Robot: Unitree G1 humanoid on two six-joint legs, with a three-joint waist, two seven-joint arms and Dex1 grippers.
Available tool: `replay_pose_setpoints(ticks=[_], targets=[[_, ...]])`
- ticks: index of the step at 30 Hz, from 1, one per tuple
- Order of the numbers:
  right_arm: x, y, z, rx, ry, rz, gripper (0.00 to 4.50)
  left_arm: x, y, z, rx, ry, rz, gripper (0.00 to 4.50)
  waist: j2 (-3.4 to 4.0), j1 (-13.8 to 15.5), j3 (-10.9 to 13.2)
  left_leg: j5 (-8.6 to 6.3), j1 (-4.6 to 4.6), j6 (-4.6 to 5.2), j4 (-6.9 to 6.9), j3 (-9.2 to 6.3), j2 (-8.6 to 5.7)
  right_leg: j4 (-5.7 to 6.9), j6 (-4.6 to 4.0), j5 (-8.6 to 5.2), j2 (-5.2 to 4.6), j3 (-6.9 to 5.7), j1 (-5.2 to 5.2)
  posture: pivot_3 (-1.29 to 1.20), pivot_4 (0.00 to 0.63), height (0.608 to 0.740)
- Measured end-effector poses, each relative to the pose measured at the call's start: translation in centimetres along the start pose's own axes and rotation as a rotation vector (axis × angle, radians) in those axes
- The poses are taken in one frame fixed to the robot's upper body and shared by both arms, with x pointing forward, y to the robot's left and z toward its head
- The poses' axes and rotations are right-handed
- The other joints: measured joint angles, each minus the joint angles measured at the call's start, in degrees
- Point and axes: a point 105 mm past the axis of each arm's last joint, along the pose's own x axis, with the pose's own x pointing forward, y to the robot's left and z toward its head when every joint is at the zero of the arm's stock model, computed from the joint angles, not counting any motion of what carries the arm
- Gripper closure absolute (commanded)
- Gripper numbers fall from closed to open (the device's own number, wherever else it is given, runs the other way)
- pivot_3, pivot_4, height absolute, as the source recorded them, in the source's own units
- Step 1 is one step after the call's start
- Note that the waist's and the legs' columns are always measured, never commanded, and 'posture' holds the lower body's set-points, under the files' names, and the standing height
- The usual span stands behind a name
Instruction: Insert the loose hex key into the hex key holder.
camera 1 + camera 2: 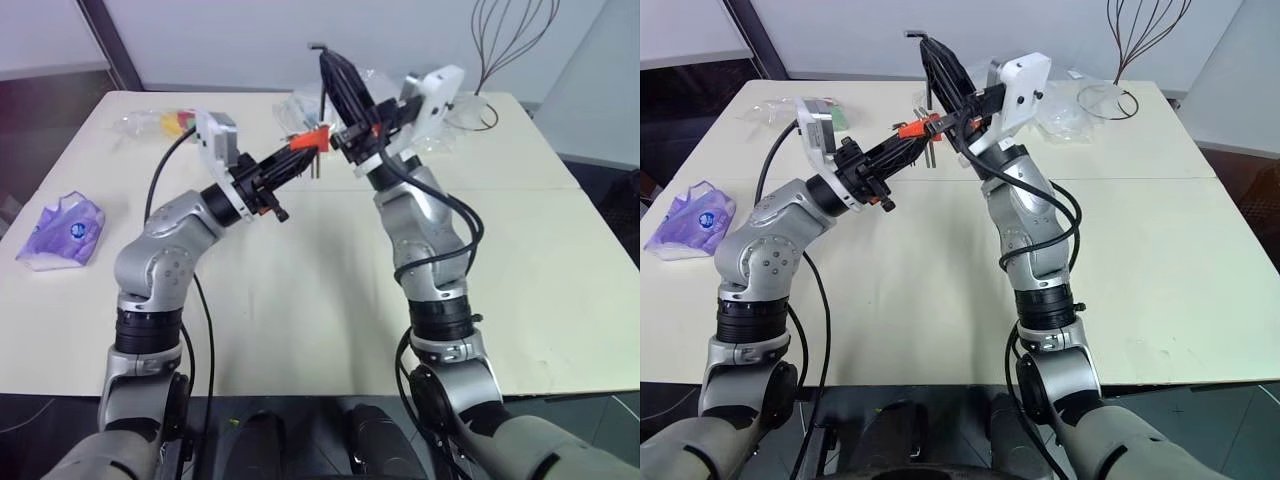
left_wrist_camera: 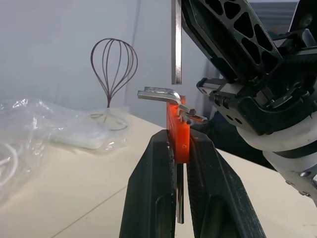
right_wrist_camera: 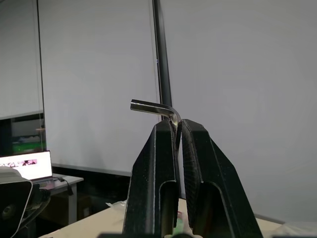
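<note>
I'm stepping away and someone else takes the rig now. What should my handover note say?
Left gripper: shut on the hex key holder, held up above the table.
Right gripper: shut on the loose hex key, bent end up.
Done: both parts picked up and brought together; the key's straight end hangs just above the holder.
Left: line the key up, push it into the holder.

Silver jointed arms are showing black bands and trailing black cables. Behind the left gripper (image 1: 300, 152) and right gripper (image 1: 335, 75), both wearing black ribbed fingers, white wrist brackets are sitting.
</note>
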Motion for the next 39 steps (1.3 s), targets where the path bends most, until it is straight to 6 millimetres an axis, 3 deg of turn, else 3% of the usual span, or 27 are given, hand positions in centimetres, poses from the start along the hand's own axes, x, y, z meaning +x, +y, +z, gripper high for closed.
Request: replay_pose_setpoints(ticks=[39], targets=[[-0.33,-0.21,-0.32,-0.002,0.013,-0.007,4.44,0.00,0.05,0.05,-0.003,-0.001,0.004,4.50,0.00,0.0,0.0,0.00,0.00,0.00,-0.02,-0.01,0.00,-0.04,0.00,0.00,0.00,0.00,0.00,0.00,0.150,0.740]])
